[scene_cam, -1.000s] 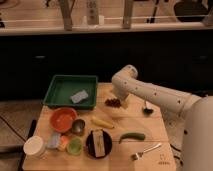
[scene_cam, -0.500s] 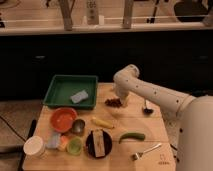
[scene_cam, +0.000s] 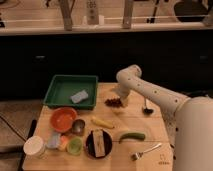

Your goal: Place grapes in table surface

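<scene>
step in hand: the open gripper coming down to take the grapes. grapes [scene_cam: 113,102] lie on the counter [scene_cam: 152,125], toward the far edge and about midway along it, just right of the green tray [scene_cam: 56,91]. the dark red bunch looks flat on the wood and is not lifted.

gripper [scene_cam: 122,98]: at the right end of the bunch, low over the counter near the far edge. it is either touching the grapes or just beside them, and i cannot tell which. fingers are spread wide, though not fully. i see nothing clamped between them, so i read the bunch as not yet taken. the arm bends down from a white elbow above it.

other things on the counter:
- dark ladle [scene_cam: 147,107], right of the gripper, apart from it
- yellow piece [scene_cam: 102,122] and green pepper [scene_cam: 132,136], nearer the middle and well clear of the grapes
- orange bowl [scene_cam: 64,119], toward the left edge
- fork [scene_cam: 147,151], by the near right corner

judgement: the grapes are still to be picked up, and are resting on bare wood.

next move calls for:
- a further lowering to the grapes, to grasp them
- fingers kept wide, so no berry catches and drags the bunch
- a sweep that stays clear of the ladle on the right

risk: the bumpy bunch may roll or snag on a finger as the arm comes down.
</scene>
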Robot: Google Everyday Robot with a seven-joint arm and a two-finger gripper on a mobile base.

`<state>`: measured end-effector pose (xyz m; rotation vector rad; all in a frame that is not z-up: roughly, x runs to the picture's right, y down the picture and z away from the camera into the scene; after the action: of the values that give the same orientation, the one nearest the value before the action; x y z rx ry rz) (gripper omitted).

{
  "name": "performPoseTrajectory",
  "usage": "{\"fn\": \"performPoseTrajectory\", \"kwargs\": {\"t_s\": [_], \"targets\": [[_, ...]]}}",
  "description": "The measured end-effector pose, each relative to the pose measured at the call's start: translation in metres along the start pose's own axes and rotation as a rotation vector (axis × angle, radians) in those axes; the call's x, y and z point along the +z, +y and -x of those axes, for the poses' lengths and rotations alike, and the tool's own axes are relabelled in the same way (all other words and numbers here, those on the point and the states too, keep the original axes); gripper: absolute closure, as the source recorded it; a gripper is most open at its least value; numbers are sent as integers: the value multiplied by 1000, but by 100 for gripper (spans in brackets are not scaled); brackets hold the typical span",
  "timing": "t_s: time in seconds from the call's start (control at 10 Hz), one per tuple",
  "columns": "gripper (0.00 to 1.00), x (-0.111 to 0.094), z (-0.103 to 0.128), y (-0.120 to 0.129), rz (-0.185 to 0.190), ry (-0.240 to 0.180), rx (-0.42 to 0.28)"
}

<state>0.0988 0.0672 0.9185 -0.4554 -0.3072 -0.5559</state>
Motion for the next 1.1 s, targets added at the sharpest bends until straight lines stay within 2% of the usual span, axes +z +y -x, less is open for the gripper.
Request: {"fn": "performPoseTrajectory", "kwargs": {"t_s": [0.9, 1.1], "targets": [[20, 19, -21, 8, 28, -86, 44], [29, 22, -23, 9, 40, -95, 52]]}}
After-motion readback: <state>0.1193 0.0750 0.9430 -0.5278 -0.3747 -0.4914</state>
